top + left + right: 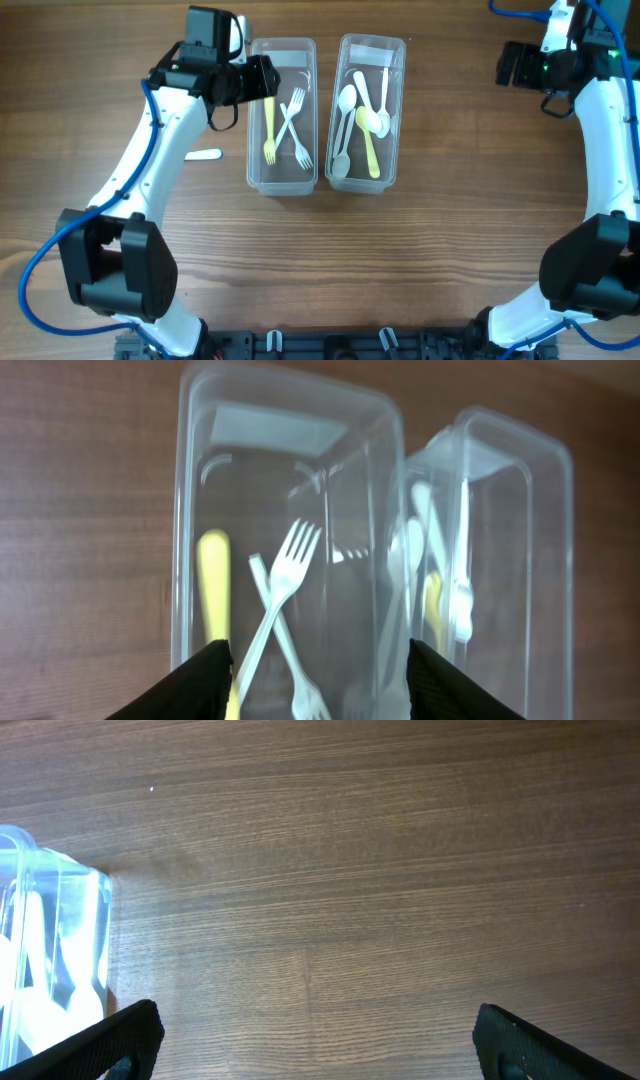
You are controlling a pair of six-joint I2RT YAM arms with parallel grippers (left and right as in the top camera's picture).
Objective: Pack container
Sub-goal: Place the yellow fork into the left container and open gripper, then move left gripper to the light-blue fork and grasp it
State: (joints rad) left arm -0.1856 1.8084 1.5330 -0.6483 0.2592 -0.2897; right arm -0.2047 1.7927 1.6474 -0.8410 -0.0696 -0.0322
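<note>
The left hand [320, 658] hangs low over the near end of the left container [288, 480], its two dark fingers [200, 685] partly open and clasping nothing. From the left wrist view the clear tub runs straight away from between those fingers, and its walls line up close to them. Inside it, a yellow fork [213, 585] lies along the left wall. Beside it, two white forks [290, 575] cross each other in an X, one with its tines pointing away from the hand.

The overhead view places this hand at the tub's far left corner, over the rim. Just beside that tub, parallel to it and with only a narrow gap between them, sits the right container [366, 110]. It holds spoons [362, 118] in white, grey and yellow, all lying lengthwise. Both tubs are uncovered. A small white piece [203, 154] lies on the tabletop [450, 230] to the left of the tubs, under the left arm; what it is cannot be made out.

Over to the right hand [315, 1015]. It is released too, fingers far apart with only bare wood grain between them. It hovers well off toward the far right edge, apart from both tubs. In its own camera, a corner of the right container shows at the left edge of the picture, and pale cutlery is blurred through the plastic.
</note>
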